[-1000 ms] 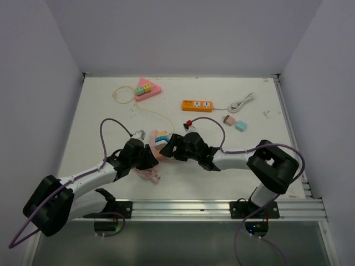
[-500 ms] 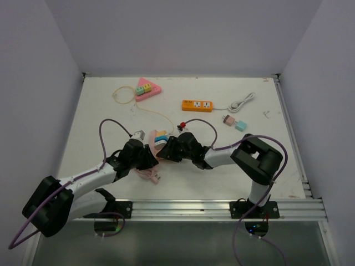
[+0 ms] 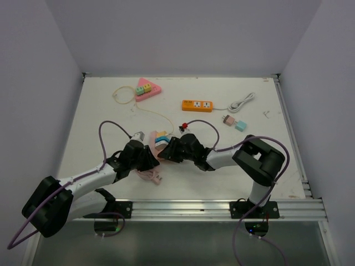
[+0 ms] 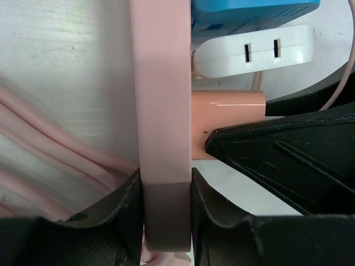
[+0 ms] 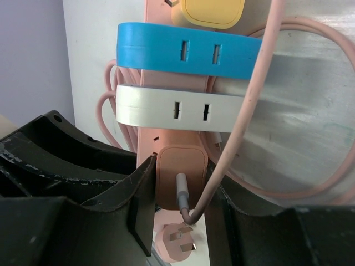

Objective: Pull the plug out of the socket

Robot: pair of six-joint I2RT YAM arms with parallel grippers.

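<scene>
Overhead view: both arms meet at mid-counter (image 3: 100,111), and the hands hide the plug.

Left wrist view only: the left hand (image 4: 165,199) is clamped on the end of the pink socket strip (image 4: 161,83) nearest it, fingers tight against both edges.

Right wrist view only: the right hand (image 5: 180,185) is narrowed onto the pink plug (image 5: 178,163), one finger against each side. The plug is seated in the strip, just below the white block (image 5: 166,111) and blue block (image 5: 183,52). Its cord (image 5: 248,108) loops upward.

Against one second ago: the right elbow is drawn leftward and the right hand has closed on the plug. The left arm is unchanged.

The strip's long axis runs straight away from the left hand. The plug stands crosswise out of its face, back toward the right hand.
</scene>
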